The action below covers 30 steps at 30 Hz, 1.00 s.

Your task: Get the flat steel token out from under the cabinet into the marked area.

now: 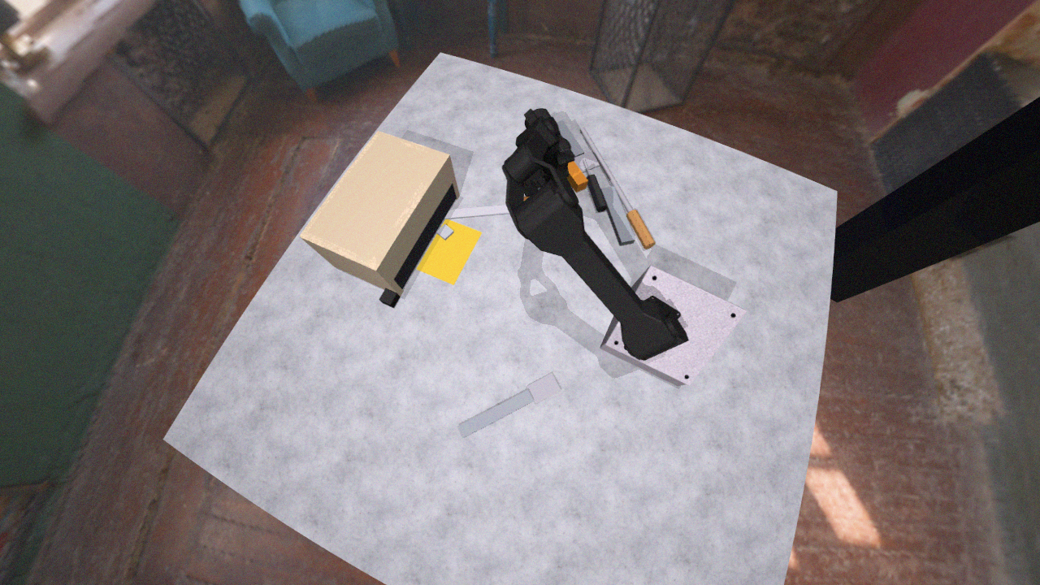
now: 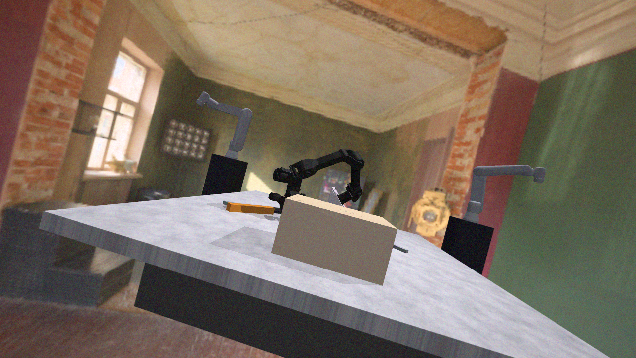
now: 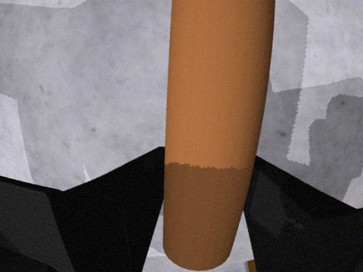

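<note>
My gripper [image 1: 574, 173] [image 3: 205, 160] is shut on the orange handle [image 1: 578, 176] [image 3: 218, 96] of a tool, at the back of the table to the right of the cabinet. The beige cabinet [image 1: 378, 203] [image 2: 333, 240] has a dark slot along its bottom front. A yellow marked area [image 1: 454, 256] lies in front of it. The small grey steel token [image 1: 444, 231] lies flat at the far corner of the yellow area, close to the slot. The arm [image 2: 311, 165] shows behind the cabinet in the exterior view.
A second orange-handled tool [image 1: 639, 227] with a thin rod lies right of the gripper. A thin grey strip [image 1: 476, 211] lies between cabinet and arm. A flat grey paddle [image 1: 509, 413] lies nearer the front. A black bar [image 1: 388, 296] sticks out at the cabinet's corner. The arm's base plate [image 1: 698, 327] sits on the right.
</note>
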{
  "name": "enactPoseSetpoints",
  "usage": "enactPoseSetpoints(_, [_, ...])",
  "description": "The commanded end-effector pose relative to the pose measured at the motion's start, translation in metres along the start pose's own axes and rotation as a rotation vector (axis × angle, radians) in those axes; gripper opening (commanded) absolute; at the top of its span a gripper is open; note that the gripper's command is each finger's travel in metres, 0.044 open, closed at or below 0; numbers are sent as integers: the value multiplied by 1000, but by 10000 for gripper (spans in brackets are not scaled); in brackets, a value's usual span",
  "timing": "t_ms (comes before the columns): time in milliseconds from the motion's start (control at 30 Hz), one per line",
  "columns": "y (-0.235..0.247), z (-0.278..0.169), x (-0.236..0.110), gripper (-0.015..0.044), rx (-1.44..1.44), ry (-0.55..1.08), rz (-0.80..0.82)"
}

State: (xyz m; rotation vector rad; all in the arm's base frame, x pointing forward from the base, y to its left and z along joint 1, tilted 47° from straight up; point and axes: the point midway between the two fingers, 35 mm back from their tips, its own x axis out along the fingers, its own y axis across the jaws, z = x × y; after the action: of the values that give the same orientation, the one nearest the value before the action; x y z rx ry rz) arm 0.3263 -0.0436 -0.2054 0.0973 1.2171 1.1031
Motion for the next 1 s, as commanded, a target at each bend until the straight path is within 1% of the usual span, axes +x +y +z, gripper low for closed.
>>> enactPoseSetpoints(0, [0,15,0,0,-13,-6,-1])
enactPoseSetpoints(333, [1,38,0,0,-13,-7,0])
enactPoseSetpoints(967, [10,39,1,0,-13,-7,1])
